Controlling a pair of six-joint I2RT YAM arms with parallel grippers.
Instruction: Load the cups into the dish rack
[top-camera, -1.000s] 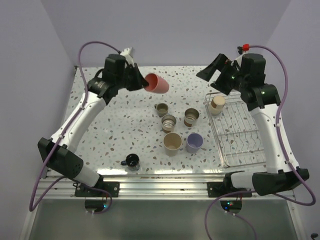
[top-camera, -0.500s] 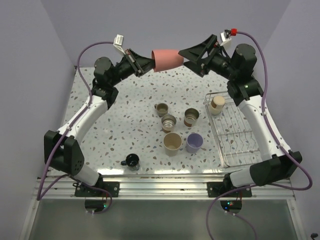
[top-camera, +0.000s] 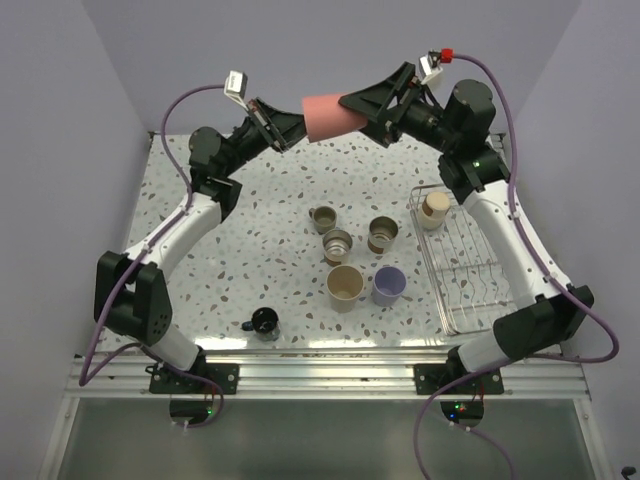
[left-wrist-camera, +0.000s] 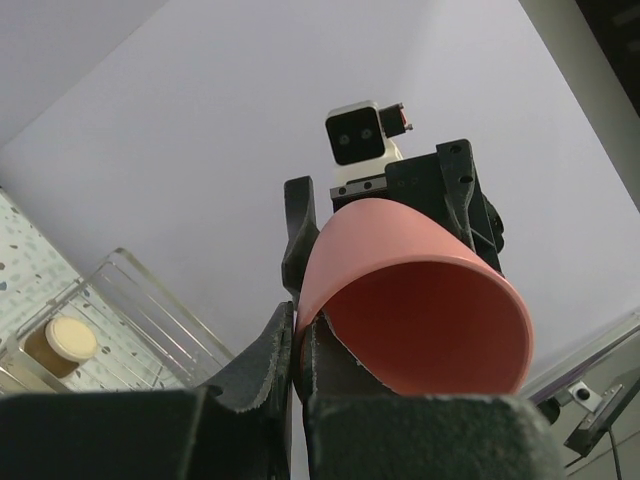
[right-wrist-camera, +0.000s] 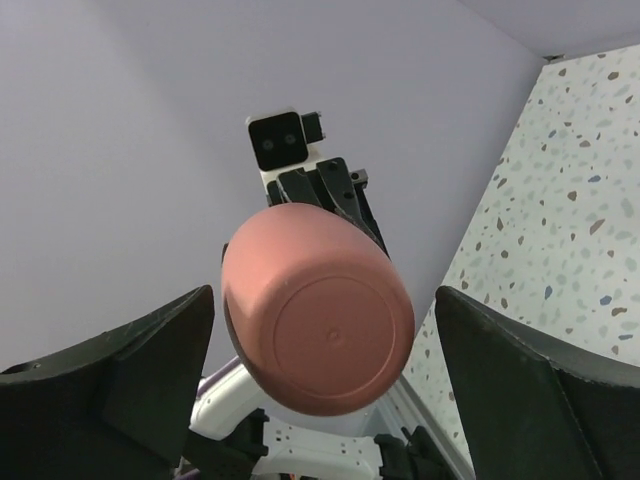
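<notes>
High above the table's far edge hangs the red-pink cup on its side, with my left gripper shut on its rim. My right gripper stands open, its fingers either side of the cup's base and apart from it. The right wrist view shows the cup's flat bottom between the spread fingers. In the left wrist view the rim is pinched by my left gripper. One tan cup stands in the dish rack.
On the table stand a steel mug, a steel cup, a brown-banded cup, a beige cup and a lavender cup. A small dark blue cup sits near the front edge.
My left arm has lifted the red-pink cup up and towards the middle. My right arm has swung left, bringing its open fingers round the cup's base.
</notes>
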